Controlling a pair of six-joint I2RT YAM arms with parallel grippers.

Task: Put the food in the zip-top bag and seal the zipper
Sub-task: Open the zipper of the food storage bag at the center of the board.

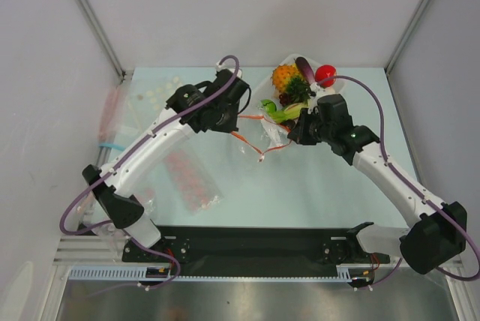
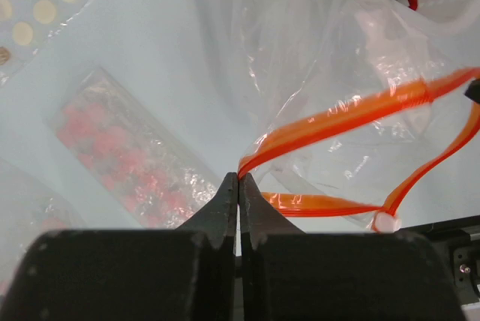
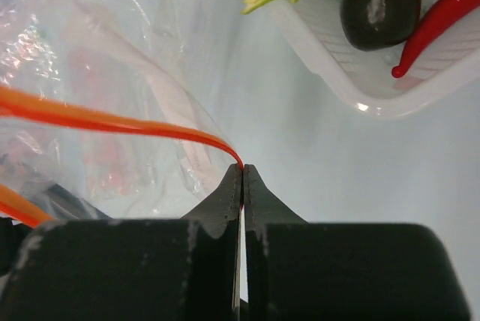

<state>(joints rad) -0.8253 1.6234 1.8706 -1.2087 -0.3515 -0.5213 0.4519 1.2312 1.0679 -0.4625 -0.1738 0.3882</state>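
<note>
Orange-red zipper (image 2: 352,115) is clamped in the fully closed left tool (image 2: 238,178) and right tool (image 3: 242,167); bag (image 2: 300,58) contents indistinct.

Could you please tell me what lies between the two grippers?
The bag mouth: its zipper spans from the left gripper to the right gripper, both shut on it, clearest in the top view.

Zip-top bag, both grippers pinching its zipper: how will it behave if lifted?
Probably floppy: the zip-top bag is crumpled and its zipper bows between the left gripper and right gripper. Likely light and slick: glossy thin film could slip from the shut tips.
</note>
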